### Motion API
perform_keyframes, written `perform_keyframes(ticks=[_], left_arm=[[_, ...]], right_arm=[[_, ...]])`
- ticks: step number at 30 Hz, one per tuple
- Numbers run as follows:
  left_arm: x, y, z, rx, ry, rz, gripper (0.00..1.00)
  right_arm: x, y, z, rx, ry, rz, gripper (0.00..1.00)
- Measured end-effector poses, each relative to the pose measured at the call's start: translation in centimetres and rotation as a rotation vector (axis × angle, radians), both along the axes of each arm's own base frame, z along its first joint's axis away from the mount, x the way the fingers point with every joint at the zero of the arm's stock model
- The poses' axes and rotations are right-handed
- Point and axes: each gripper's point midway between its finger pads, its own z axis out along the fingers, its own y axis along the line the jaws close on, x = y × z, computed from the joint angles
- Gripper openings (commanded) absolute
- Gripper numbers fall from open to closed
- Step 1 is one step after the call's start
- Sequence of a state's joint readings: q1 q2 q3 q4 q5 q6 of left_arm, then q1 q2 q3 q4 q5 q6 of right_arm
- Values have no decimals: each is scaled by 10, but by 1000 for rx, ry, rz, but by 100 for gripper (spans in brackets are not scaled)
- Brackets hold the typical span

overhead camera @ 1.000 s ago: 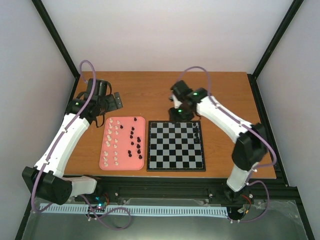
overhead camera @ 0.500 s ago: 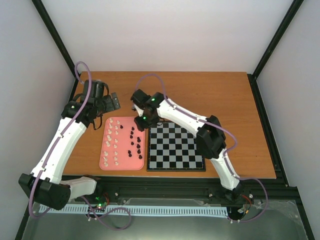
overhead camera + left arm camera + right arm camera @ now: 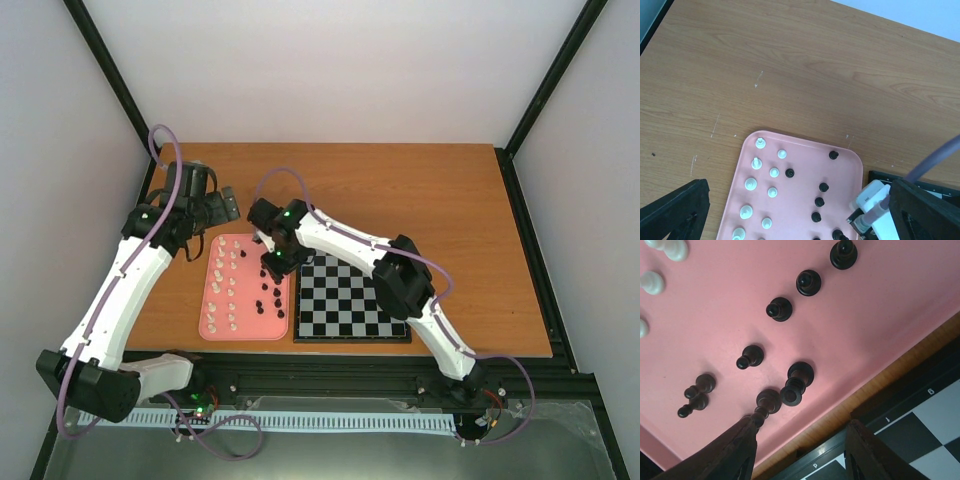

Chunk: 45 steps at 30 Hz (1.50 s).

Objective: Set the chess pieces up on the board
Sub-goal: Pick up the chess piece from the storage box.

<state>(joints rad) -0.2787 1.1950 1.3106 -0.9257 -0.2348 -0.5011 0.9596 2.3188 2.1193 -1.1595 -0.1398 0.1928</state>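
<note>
Jaws on the right arm stand parted and hold nothing. You see their two dark fingers (image 3: 735, 450) low over the pink rounded plastic tray (image 3: 875, 310), at its edge nearest the black-and-white checkered chessboard (image 3: 925, 430).

Step in hand, judged from this view: the approach to a pick among the small black chess pieces (image 3: 268, 290), none yet gripped. One tall black piece (image 3: 797, 382) sits just ahead of the gap between the fingertips, roughly on its centre line. A second black piece (image 3: 767, 401) lies just beside one finger; you cannot tell whether it touches. Other black pieces are spread farther along the tray, apart from the jaws.

Your next move would call for a short descent with the gap centred on the tall piece alone, then a close. The neighbour stands so near that a finger could knock it.

Jaws on the left arm are spread wide and empty, above the brown wooden table (image 3: 790, 60) near the tray's far end, with the small cream chess pieces (image 3: 751, 184) in their view.

Seen from overhead, the chessboard's uncovered squares show no pieces that you can make out, so nearly all the set-up appears undone.
</note>
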Motion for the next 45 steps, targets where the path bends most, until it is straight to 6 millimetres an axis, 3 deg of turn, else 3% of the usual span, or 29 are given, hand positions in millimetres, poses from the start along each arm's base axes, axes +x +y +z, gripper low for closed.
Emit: perform_keyframes(ticks=[5,32,45], left_arm=[[-3,1,4,-2,-10,1,100],[-5,2,1,4,-2,4,100],[-5,3,1,7,-2,7,100]], right_arm=[[0,2,-11,-15,16,15,55],[2,14,-25,-18,31,61,38],[5,7,-39,-70,26,58,12]])
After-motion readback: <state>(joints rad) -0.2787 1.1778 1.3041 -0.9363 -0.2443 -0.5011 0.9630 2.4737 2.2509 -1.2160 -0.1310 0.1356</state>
